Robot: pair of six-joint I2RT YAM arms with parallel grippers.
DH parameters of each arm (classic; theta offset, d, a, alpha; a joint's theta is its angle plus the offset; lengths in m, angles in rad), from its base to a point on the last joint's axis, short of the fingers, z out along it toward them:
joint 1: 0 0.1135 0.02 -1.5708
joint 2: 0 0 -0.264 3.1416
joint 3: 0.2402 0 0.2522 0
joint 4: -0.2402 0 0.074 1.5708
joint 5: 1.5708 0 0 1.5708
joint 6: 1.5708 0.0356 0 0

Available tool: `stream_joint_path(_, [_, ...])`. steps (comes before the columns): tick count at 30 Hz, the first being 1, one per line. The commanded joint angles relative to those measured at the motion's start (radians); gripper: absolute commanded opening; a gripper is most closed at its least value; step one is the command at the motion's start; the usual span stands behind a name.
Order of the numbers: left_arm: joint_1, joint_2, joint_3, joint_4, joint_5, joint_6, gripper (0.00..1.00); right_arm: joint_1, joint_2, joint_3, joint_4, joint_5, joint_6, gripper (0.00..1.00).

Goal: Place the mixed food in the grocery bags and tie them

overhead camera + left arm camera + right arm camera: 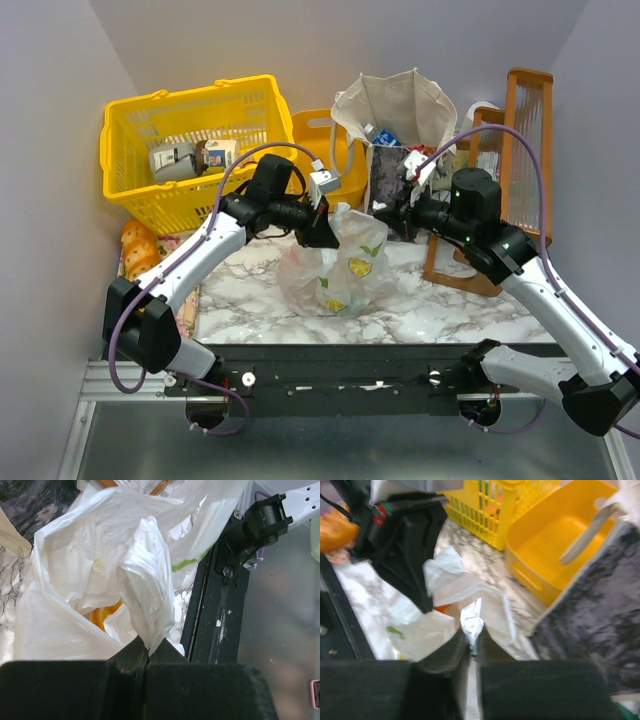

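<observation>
**Pinching From Both Sides**

On the marble worktop [450, 310], the canvas tote [400, 110] stands behind the white plastic bag [335, 270]. The left gripper [145, 652] has its jaws clamped on a twisted bag flap, and the right gripper [472, 647] jaws pinch another strip.

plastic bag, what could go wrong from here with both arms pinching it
1. The left fingers and right fingers each pinch only a thin tuft of the plastic bag; pulling to knot it could tear the film or let it slip.
2. The right fingers work close beside the canvas tote; a swing might topple it.
</observation>
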Motion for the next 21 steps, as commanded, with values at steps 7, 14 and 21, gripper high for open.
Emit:
stream_joint_path(7, [-0.019,0.046,0.117,-0.069,0.051,-0.005,0.06,-0.001,0.094,0.115,0.002,-0.320,-0.042,0.01])
stream_joint_path(14, [-0.027,0.035,0.117,-0.081,0.034,0.009,0.31,-0.001,0.191,0.150,0.006,-0.450,-0.030,0.01])
stream_joint_path(21, [-0.033,0.032,0.097,-0.083,0.050,0.020,0.48,-0.001,0.231,0.158,0.053,-0.486,-0.009,0.01])
